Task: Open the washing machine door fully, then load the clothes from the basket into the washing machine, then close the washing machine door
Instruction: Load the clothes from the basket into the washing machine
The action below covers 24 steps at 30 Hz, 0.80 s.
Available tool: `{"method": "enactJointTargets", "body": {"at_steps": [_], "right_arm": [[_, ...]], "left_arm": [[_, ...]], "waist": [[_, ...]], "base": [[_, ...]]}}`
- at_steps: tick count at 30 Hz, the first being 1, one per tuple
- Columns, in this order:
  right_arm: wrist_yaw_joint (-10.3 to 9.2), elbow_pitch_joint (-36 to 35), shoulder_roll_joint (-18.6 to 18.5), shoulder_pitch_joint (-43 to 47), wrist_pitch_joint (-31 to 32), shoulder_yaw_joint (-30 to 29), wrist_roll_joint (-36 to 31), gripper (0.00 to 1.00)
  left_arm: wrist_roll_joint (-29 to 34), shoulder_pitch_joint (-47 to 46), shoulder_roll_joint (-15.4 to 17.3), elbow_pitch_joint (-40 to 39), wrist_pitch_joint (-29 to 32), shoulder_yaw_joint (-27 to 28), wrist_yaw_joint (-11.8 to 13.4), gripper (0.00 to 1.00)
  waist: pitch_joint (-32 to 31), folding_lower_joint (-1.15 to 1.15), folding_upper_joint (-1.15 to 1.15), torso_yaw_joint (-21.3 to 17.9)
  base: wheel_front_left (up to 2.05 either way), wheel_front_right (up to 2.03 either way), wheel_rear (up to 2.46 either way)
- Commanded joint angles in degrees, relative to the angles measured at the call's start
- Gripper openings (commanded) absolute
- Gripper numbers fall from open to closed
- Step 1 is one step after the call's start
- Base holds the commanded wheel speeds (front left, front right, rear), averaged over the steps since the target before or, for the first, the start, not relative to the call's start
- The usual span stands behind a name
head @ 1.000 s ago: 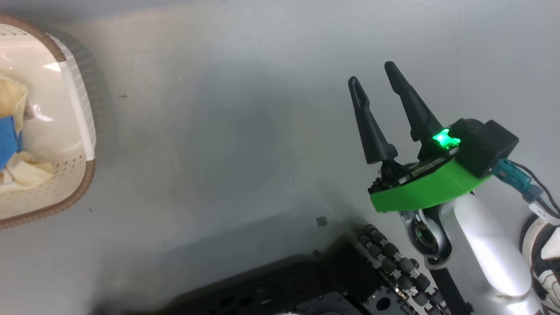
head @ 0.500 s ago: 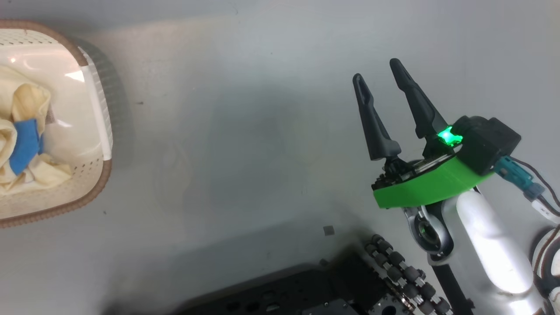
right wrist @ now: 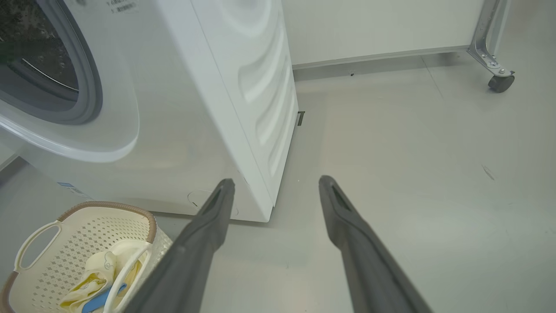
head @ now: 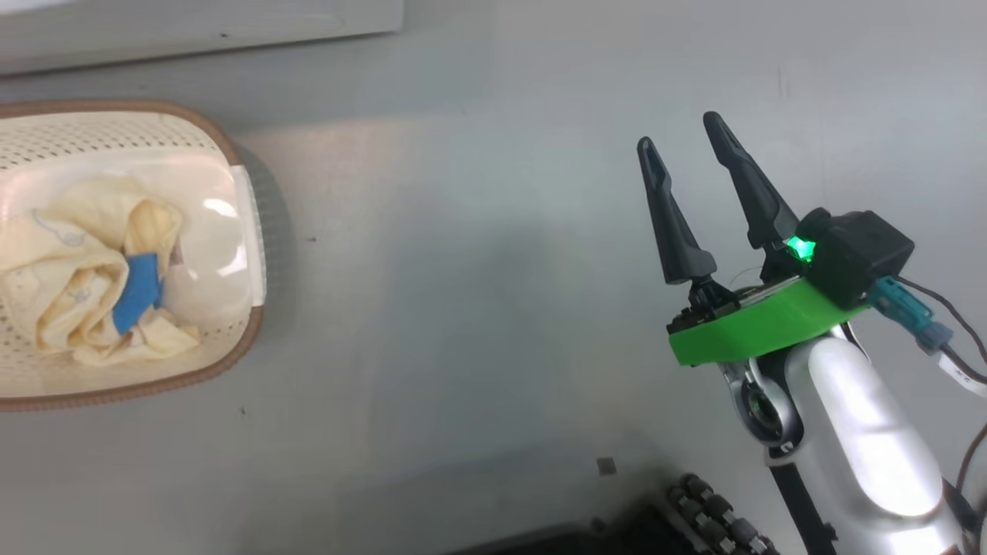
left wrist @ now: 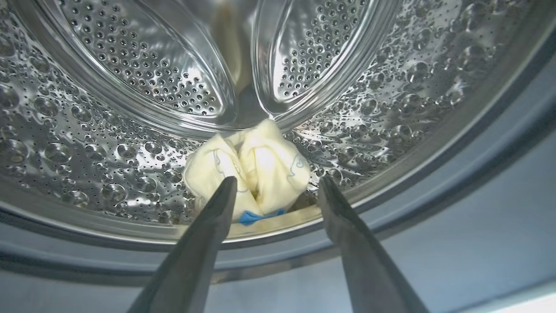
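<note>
My left gripper [left wrist: 276, 180] is open inside the washing machine's steel drum [left wrist: 130, 65]. A cream-yellow piece of the clothes [left wrist: 260, 165] lies loose on the drum floor just beyond its fingertips. On the floor before the white washing machine [right wrist: 186, 121] stands the basket [head: 77, 131], with more clothes [head: 77, 301] and a blue patch bunched inside. My right gripper [head: 682, 131] hovers open and empty over bare floor, well right of the basket [right wrist: 95, 226]. The washing machine door is out of view.
A metal frame leg on a caster [right wrist: 499, 80] stands at the far right by the wall. Grey floor [right wrist: 391, 152] stretches to the right of the machine. My own dark base [head: 717, 516] is at the bottom edge.
The head camera has swung, bringing more of the basket and the machine's lower edge into the picture. My left gripper has opened. The right gripper stays open and has risen a little.
</note>
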Motion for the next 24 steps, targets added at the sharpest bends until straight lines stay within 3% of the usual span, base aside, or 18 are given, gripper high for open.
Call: {"method": "enactJointTargets", "body": {"at_steps": [1, 7, 24], "right_arm": [[0.01, -1.14, 0.12, 2.16, -0.38, 0.53, -0.6, 1.0], [0.01, 0.79, 0.12, 3.27, -0.38, 0.02, -1.65, 1.0], [0.01, 5.69, 0.12, 7.01, -0.38, -1.57, -3.06, 1.0]], "left_arm": [[1.12, -0.23, 1.91, -0.82, -0.35, 2.14, 0.03, 1.0], [4.9, 9.66, 0.55, -4.71, -0.38, 7.55, 0.03, 1.0], [15.54, 42.22, -6.0, -14.15, -0.39, 33.12, 0.15, 1.0]], "waist": [[-3.46, 0.01, 0.0, 1.44], [-9.72, 0.01, 0.0, 3.41], [-25.66, 0.01, 0.0, 7.48]], "base": [[0.0, 0.0, 0.0], [0.0, 0.0, 0.0], [0.0, 0.0, 0.0]]}}
